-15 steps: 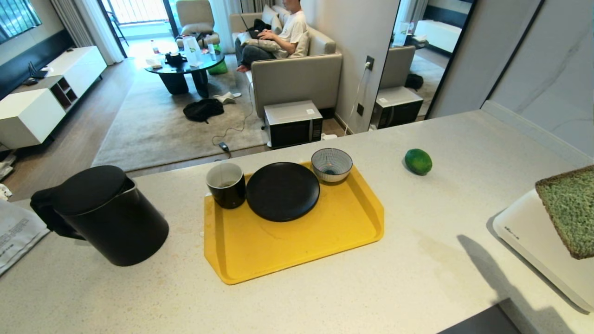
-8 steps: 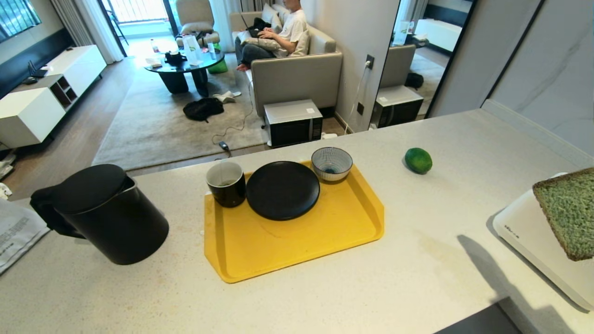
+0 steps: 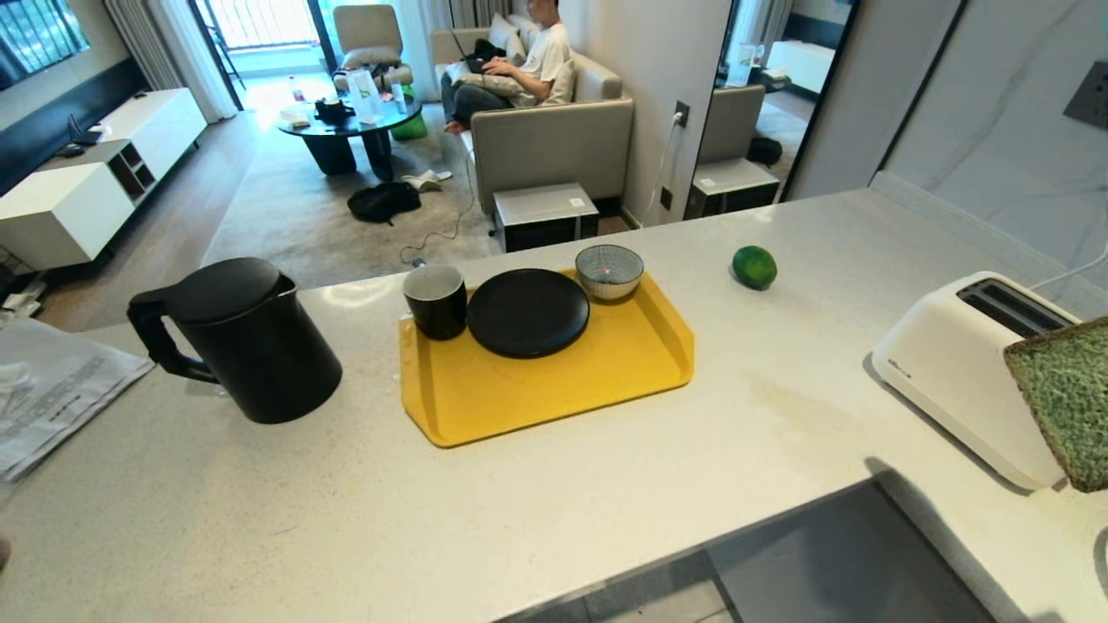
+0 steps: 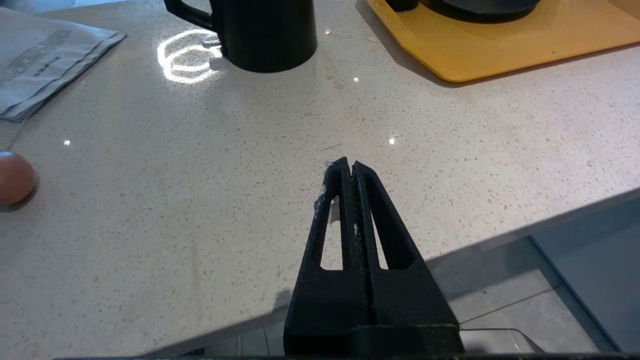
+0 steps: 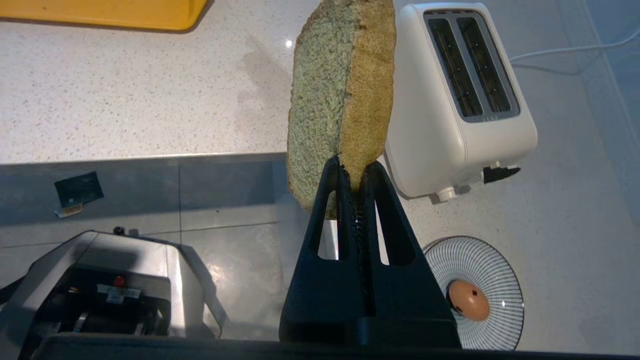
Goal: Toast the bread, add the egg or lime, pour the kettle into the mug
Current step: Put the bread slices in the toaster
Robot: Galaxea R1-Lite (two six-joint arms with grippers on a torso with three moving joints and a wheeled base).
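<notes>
My right gripper [image 5: 352, 167] is shut on the lower edge of the bread [image 5: 340, 90], a thick pale green slice held upright beside the white toaster [image 5: 465, 95]. In the head view the bread [image 3: 1069, 398] hangs at the right edge, in front of the toaster [image 3: 952, 372]. The black kettle [image 3: 251, 342] stands at the left of the counter. The black mug [image 3: 435, 300] sits on the yellow tray [image 3: 563, 398]. The lime [image 3: 754, 266] lies further right. My left gripper [image 4: 348, 164] is shut and empty over the counter's near edge, with a pinkish-tan egg [image 4: 14, 177] off to its side.
A black plate [image 3: 528, 311] and a striped bowl [image 3: 609, 270] share the tray. A striped plate [image 5: 495, 280] near the toaster carries a brown egg [image 5: 467, 300]. Papers [image 3: 52, 389] lie at the far left. A person sits on a sofa beyond the counter.
The whole head view has shifted, so the camera moved: more of the counter's near edge and more of the toaster now show. The bread stays at the right edge.
</notes>
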